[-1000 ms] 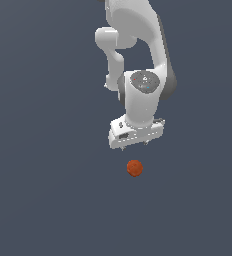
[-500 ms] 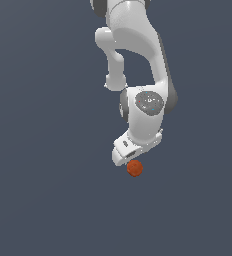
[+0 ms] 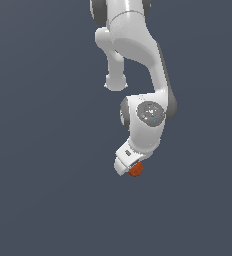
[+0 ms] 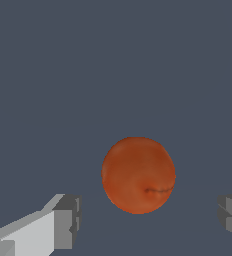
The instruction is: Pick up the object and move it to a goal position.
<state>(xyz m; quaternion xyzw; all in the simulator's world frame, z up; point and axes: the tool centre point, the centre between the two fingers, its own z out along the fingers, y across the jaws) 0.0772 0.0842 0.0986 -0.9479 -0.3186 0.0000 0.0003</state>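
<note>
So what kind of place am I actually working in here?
Likely a bare simulated test scene, not a real room: a flat, featureless grey floor, a lone orange-red ball, and the open gripper around it.
</note>
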